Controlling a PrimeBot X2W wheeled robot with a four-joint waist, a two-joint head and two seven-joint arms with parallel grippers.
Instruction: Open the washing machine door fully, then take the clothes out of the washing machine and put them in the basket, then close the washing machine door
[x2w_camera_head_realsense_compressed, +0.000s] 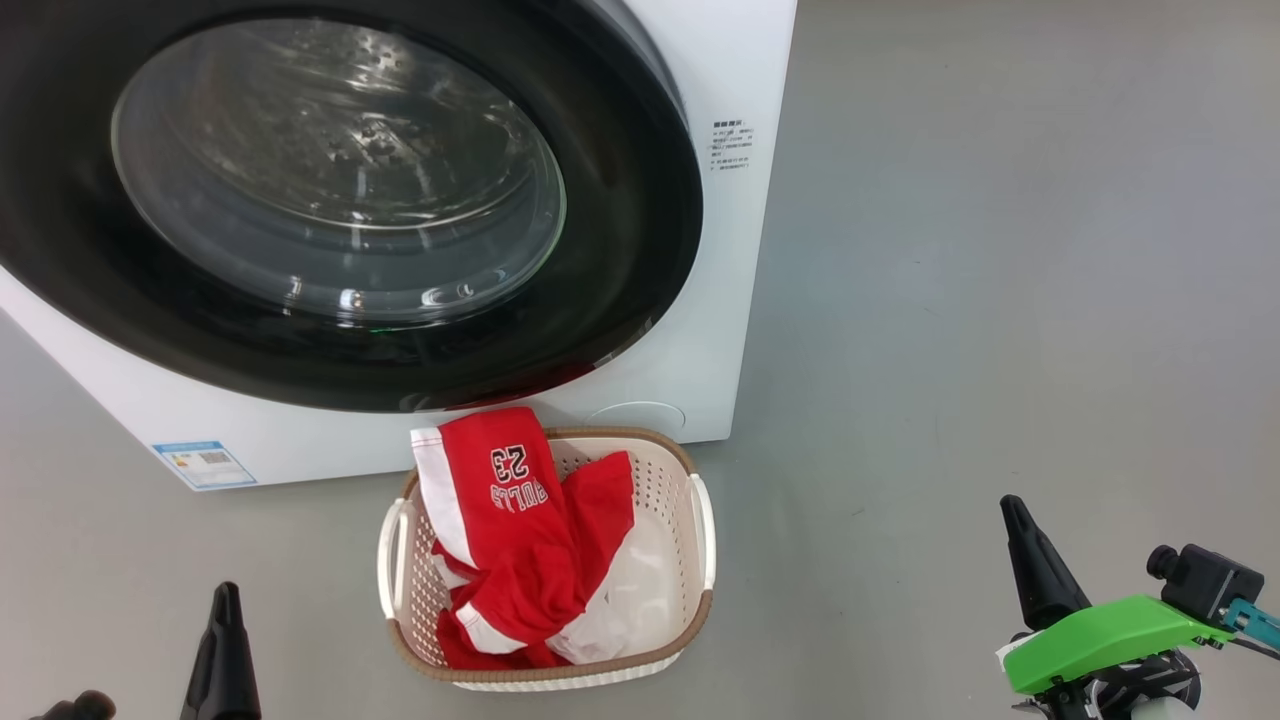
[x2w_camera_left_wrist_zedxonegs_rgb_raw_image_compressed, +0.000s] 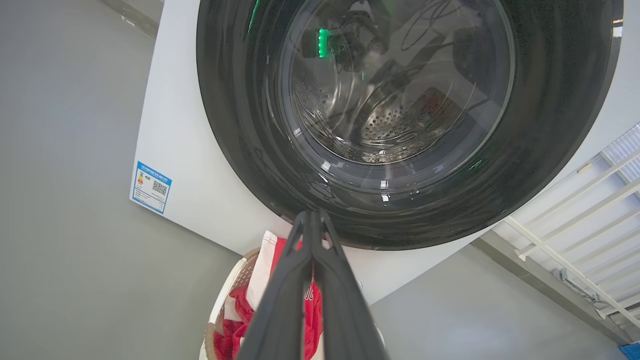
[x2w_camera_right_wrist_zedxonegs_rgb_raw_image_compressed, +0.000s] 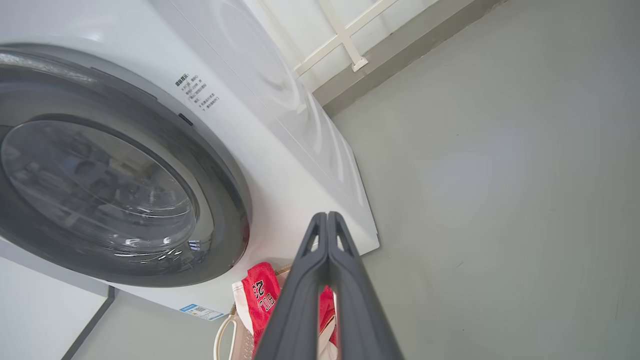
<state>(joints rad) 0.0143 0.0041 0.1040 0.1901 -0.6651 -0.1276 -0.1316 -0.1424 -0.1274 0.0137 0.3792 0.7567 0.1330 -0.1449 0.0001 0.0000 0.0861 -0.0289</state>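
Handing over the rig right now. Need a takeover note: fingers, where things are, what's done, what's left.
Left gripper: fingers shut, empty, clear of the door.
Right gripper: fingers shut, empty, to the right of the basket.
Clothes: red and white pile in the basket, on the floor in front of the washing machine.
Washing machine door: looks shut flush.
Done: clothes unloaded, door apparently closed.
Left: probably nothing; check the latch.

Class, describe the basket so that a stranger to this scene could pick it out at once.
Find the big white washing machine with its round black-rimmed door. On the grey floor in front of it sits the basket. It is cream, perforated, brown-rimmed, and holds red clothes printed 23.
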